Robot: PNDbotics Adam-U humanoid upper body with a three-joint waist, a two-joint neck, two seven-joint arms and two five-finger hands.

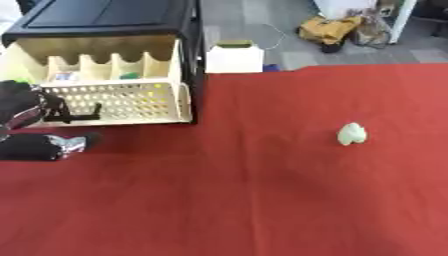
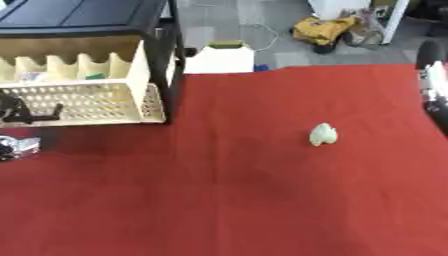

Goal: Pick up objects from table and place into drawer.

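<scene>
Pale green object (image 1: 352,134) alone on red table (image 1: 262,200) (drawer (image 1: 122,102) open)

- Small pale-green, rounded lumpy object (image 1: 352,134): lies alone on the red tablecloth, right of centre, well apart from the drawer.
- Cream plastic drawer with a perforated front wall (image 1: 131,102): pulled out of a black cabinet frame at upper left, open at the top; upright cream dividers split its inside into compartments, and small items, one green and one bluish, lie within.
</scene>
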